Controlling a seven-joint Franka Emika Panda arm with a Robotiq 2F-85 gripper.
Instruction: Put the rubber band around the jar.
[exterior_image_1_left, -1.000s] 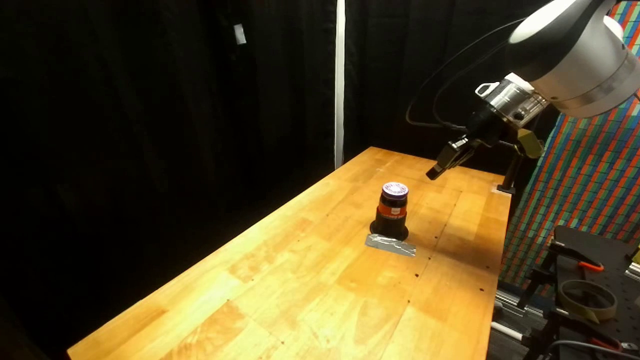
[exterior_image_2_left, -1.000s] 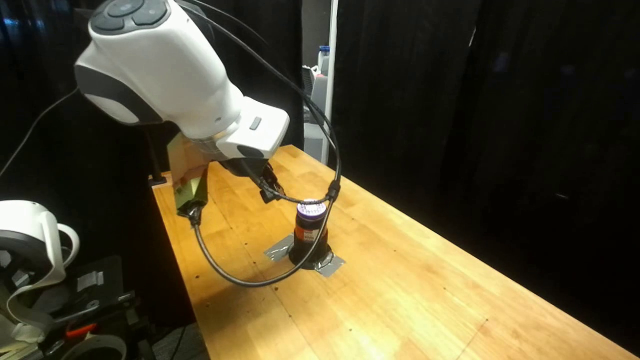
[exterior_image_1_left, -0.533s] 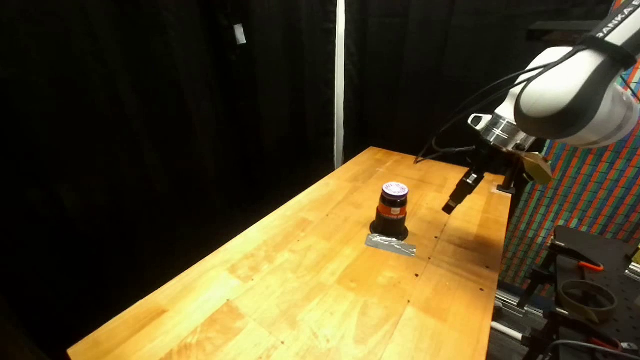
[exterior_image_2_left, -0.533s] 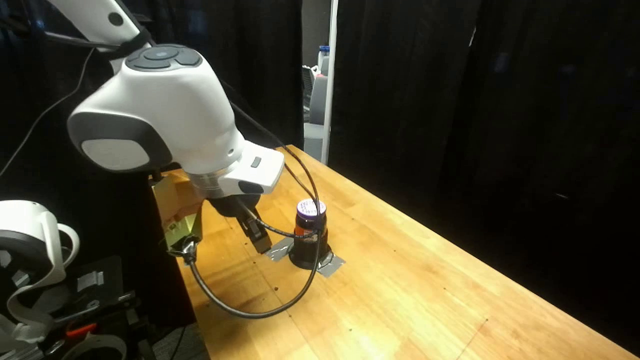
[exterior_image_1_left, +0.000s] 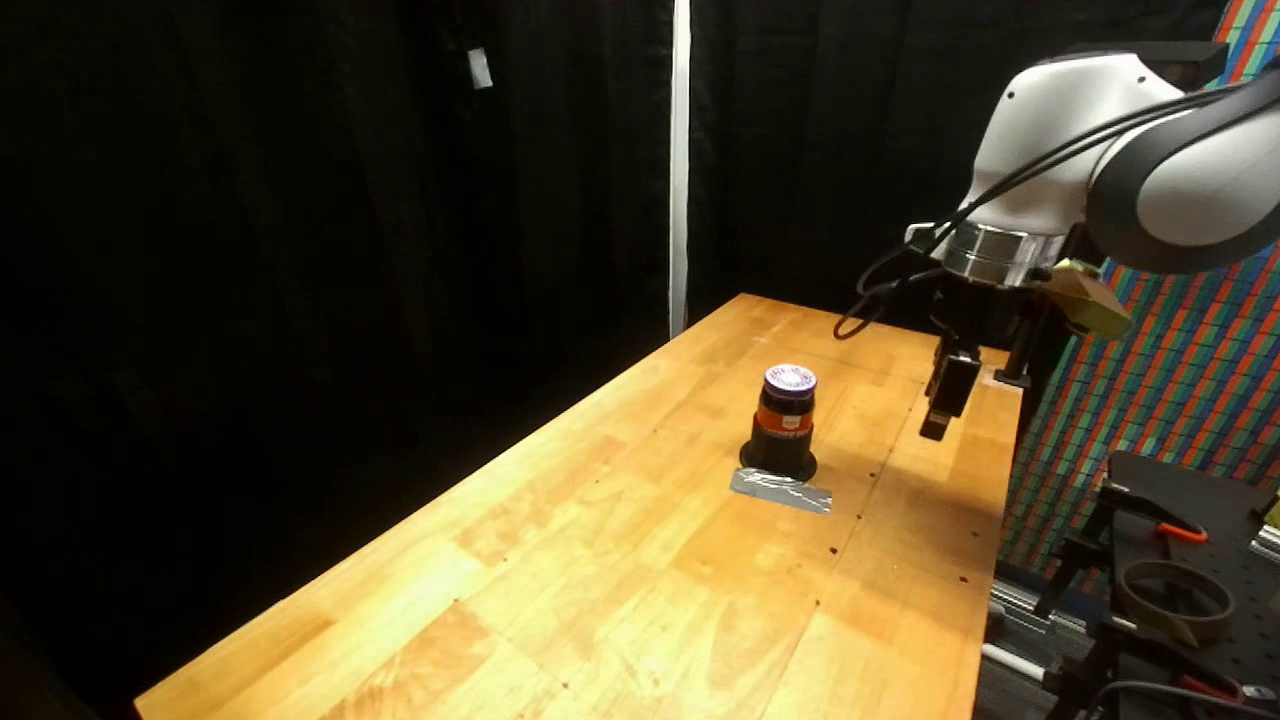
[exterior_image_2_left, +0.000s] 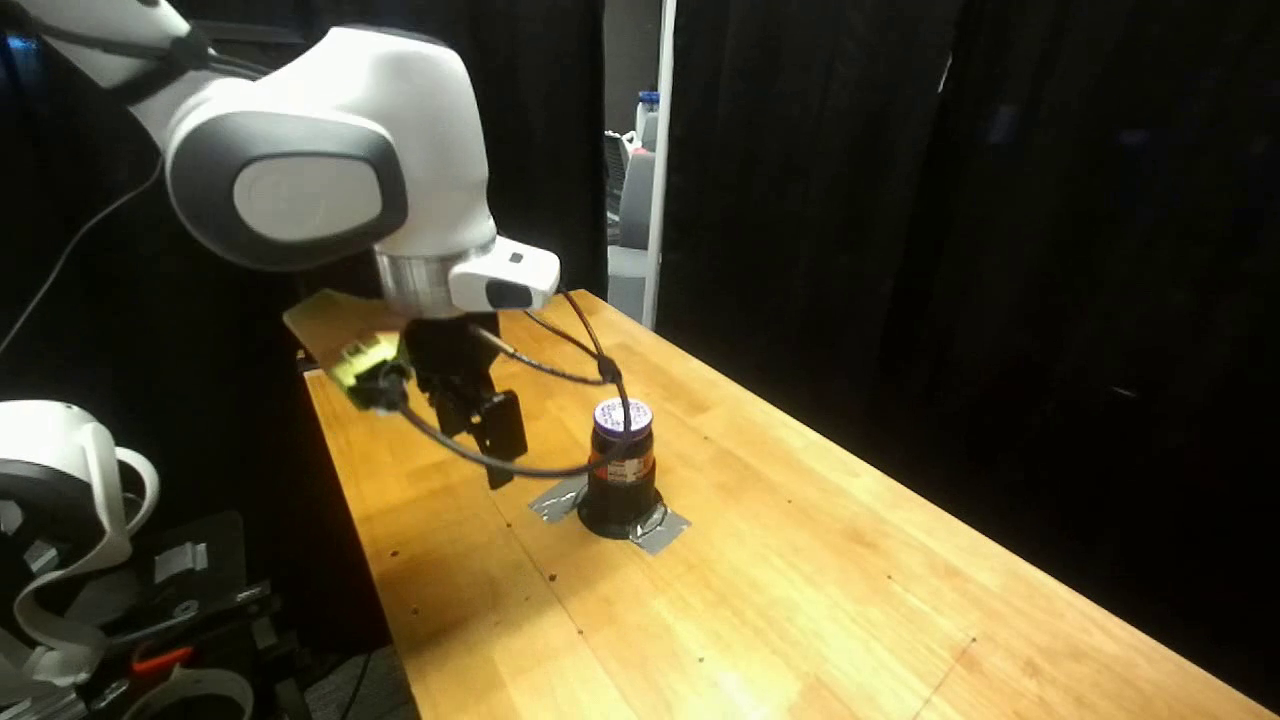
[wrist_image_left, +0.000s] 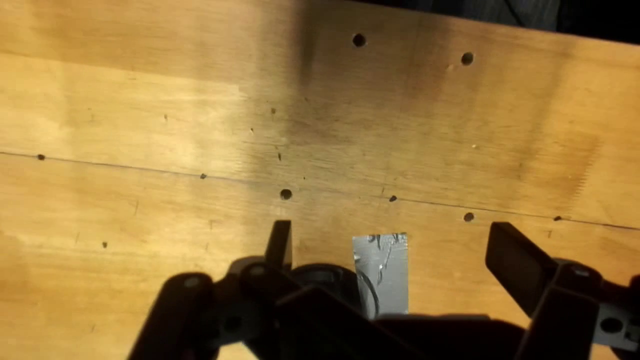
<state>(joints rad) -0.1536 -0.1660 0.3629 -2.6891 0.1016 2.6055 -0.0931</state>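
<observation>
The jar (exterior_image_1_left: 785, 425) stands upright on the table, with a purple lid, an orange-red band around its middle and a black flanged base. A black cable crosses in front of the jar (exterior_image_2_left: 628, 452) in an exterior view. Seen from the wrist, only a dark rounded part of its base (wrist_image_left: 325, 275) shows, beside the left finger. My gripper (wrist_image_left: 391, 225) points down above the table, its fingers wide apart with nothing held between them. It hangs to one side of the jar, without touching it, in both exterior views. I cannot make out a separate rubber band in any view.
Grey tape (exterior_image_1_left: 780, 490) lies at the jar's base on the wooden table (exterior_image_1_left: 600, 600). The black cable (exterior_image_2_left: 560, 470) loops from the wrist toward the jar. Beyond the table's edge, a dark side stand holds a tape roll (exterior_image_1_left: 1178, 600). A white headset (exterior_image_2_left: 75, 490) sits there too.
The gripper has opened from nearly shut. It has come lower, moved away from the jar toward the table's near side edge, and turned from slanted to nearly upright. The jar stays in place.
</observation>
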